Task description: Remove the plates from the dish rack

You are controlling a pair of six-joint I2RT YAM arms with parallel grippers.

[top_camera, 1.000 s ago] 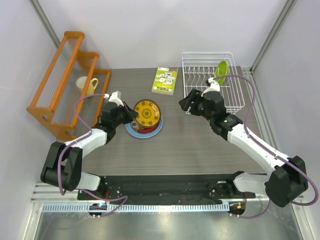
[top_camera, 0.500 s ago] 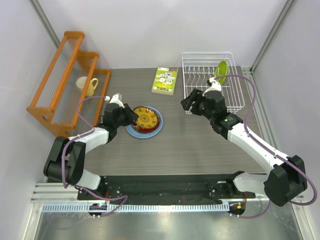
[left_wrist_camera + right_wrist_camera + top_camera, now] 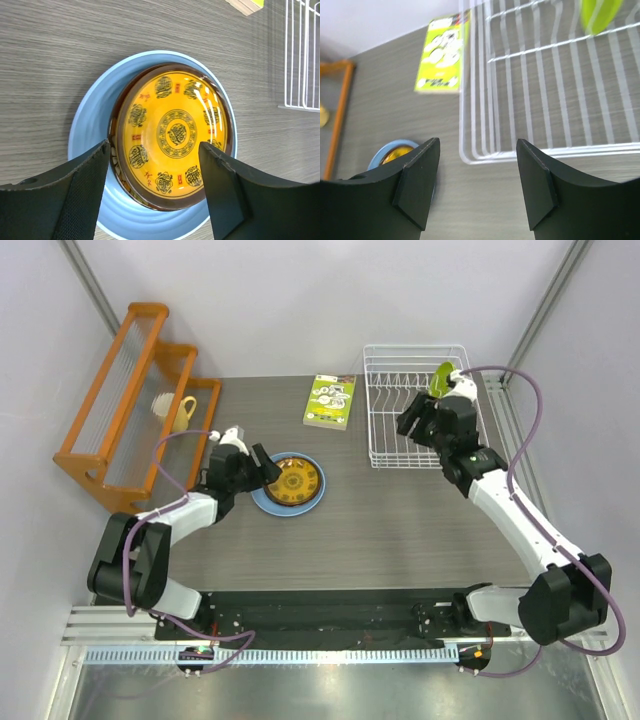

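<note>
Glossy round yellow plate point(image 3: 172, 135) with dark medallions, nested in dark-red plate point(image 3: 114, 122); both on wider light-blue plate point(image 3: 87, 135), flat on grey wood-grain tabletop point(image 3: 380, 520). Left pincer point(image 3: 155, 150) spread wide, at stack's left edge. Lime-green plate point(image 3: 443, 378) on edge among tines of white wire dish rack point(image 3: 520, 75). Right pincer point(image 3: 478, 145) spread apart above rack's corner.

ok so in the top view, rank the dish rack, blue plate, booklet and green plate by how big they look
1. dish rack
2. light-blue plate
3. booklet
4. lime-green plate, though it stands on edge, so only a sliver shows
</note>
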